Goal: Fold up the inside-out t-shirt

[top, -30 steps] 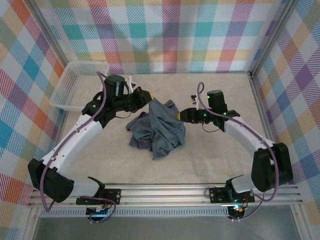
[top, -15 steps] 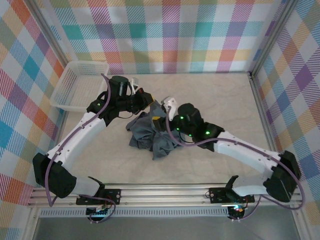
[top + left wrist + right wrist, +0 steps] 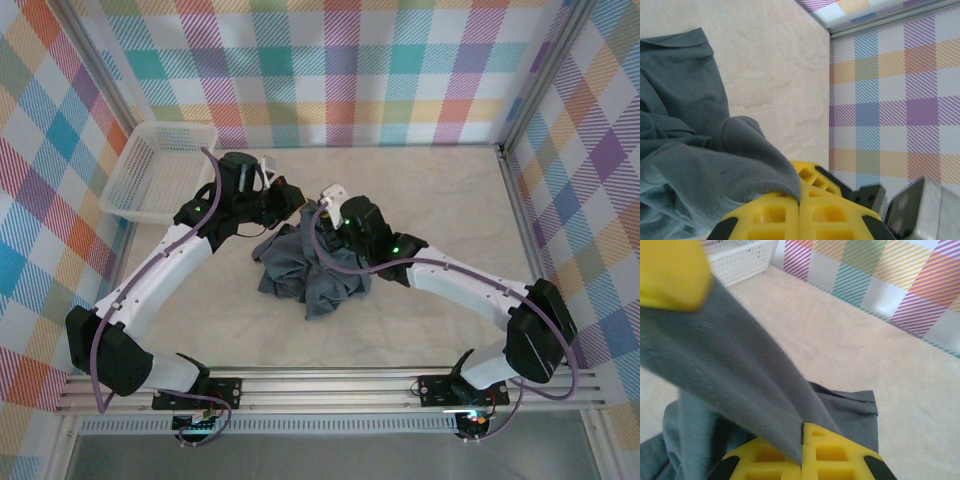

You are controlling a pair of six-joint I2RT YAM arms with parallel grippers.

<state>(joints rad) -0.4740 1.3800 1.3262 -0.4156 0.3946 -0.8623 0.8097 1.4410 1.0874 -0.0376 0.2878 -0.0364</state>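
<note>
The slate blue-grey t-shirt [image 3: 310, 275] lies bunched in a wrinkled heap at the table's middle, with its top part lifted. My left gripper [image 3: 303, 200] is shut on a fold at the upper edge; in the left wrist view its yellow fingers [image 3: 765, 220] pinch the cloth [image 3: 690, 150], jaws pressed together. My right gripper [image 3: 322, 213] sits just right of it, also shut on the cloth [image 3: 730, 370], which stretches taut from my right gripper [image 3: 801, 435] up to the left gripper's yellow finger [image 3: 670, 270]. No white tag shows.
A white mesh basket [image 3: 150, 180] stands at the table's back left corner, also seen in the right wrist view [image 3: 740, 260]. Plaid walls [image 3: 340, 70] close in the back and sides. A metal rail [image 3: 330, 385] runs along the near edge.
My right arm has swung left from the shirt's right side, across it, to end beside the left gripper. The left gripper has stayed nearly in place, holding the cloth.
</note>
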